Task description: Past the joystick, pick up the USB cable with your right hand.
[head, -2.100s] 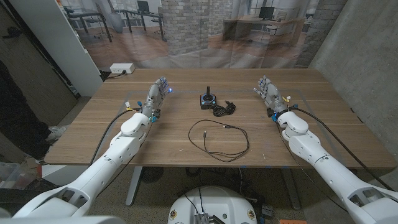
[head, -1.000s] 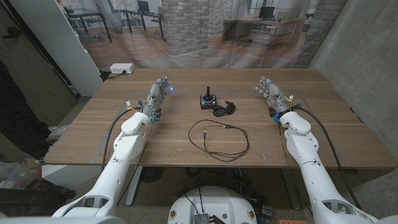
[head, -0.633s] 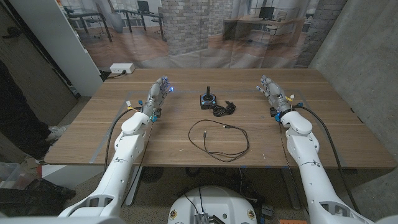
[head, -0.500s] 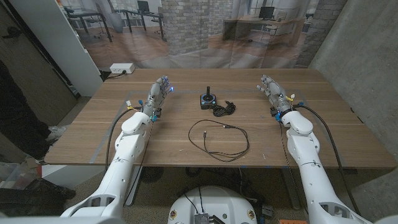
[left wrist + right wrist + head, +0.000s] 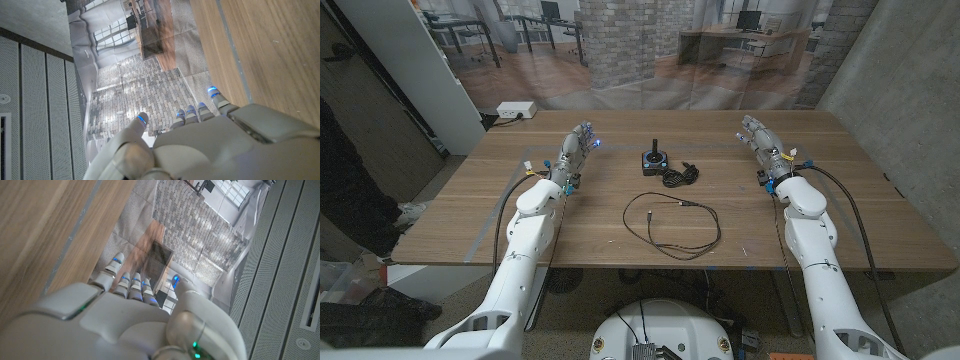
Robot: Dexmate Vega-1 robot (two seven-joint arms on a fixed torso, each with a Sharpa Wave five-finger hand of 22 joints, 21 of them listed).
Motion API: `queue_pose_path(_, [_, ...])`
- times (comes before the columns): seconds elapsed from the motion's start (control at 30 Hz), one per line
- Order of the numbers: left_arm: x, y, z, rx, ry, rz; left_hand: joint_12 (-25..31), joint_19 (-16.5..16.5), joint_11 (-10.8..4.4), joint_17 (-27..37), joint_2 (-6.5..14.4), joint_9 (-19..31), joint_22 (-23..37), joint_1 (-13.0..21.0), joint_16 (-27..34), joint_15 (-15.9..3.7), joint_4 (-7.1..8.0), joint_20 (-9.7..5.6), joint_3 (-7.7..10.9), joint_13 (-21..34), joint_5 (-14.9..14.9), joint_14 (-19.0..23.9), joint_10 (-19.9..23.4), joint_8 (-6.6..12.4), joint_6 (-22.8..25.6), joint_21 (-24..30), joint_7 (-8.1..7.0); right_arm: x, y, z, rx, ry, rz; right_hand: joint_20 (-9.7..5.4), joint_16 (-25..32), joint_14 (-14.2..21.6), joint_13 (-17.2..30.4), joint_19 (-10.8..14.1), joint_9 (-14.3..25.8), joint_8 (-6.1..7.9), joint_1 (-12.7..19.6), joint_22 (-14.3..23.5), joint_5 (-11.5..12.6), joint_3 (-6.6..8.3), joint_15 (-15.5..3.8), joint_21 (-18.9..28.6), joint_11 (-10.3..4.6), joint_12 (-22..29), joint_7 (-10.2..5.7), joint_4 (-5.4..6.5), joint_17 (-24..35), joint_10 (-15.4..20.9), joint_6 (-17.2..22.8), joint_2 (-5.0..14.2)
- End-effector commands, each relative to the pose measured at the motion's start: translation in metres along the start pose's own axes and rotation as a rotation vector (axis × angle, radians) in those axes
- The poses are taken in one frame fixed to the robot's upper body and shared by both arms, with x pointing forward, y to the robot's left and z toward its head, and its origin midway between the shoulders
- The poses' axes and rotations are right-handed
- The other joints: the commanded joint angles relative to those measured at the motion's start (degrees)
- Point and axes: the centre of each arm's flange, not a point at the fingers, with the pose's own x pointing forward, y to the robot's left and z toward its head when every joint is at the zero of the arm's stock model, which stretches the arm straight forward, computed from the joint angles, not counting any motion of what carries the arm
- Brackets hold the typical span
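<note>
Black, thin USB cable lies in a loose loop mid-tabletop, nearer than the small black joystick. Right robot hand waits well apart, fingers spread, holding nothing; left robot hand likewise.

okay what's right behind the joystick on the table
Behind the joystick only bare wooden table shows, up to its far edge. The coiled black cable lies beside it, nearer the robot. Nothing there looks covered.

Even, soft light; head view sharp; faint shadows.
</note>
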Motion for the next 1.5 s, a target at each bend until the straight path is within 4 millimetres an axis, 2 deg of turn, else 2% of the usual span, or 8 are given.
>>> queue_pose_path(0.03, [0.001,-0.003,0.002,0.004,0.0,-0.007,0.2,-0.08,0.2,0.17,4.58,0.15,0.1,-0.23,0.39,0.09,-0.04,0.45,0.29,0.32,0.4,-0.02,0.31,0.36,0.22,-0.13,-0.15,-0.004,-0.002,0.01,-0.05,-0.03,-0.006,-0.01,0.26,0.73,0.1,0.59,0.14,0.27,0.68,0.18,-0.26,0.2,0.14,0.21,0.24,0.2,0.96,-0.69,0.05,0.62,0.51,0.09])
queue_pose_path(1.5, [0.0,-0.005,0.007,0.007,-0.016,-0.026,0.19,0.16,0.39,0.13,4.62,0.17,0.1,-0.29,0.33,0.03,-0.04,0.46,0.26,0.33,0.6,0.13,0.5,0.32,0.51,-0.42,-0.1,-0.017,0.006,0.062,-0.278,-0.152,0.028,0.12,0.47,2.91,0.12,2.84,0.18,0.33,2.73,0.19,-0.81,0.75,-0.03,0.37,0.24,0.19,1.03,-3.09,0.14,2.91,2.61,-0.21])
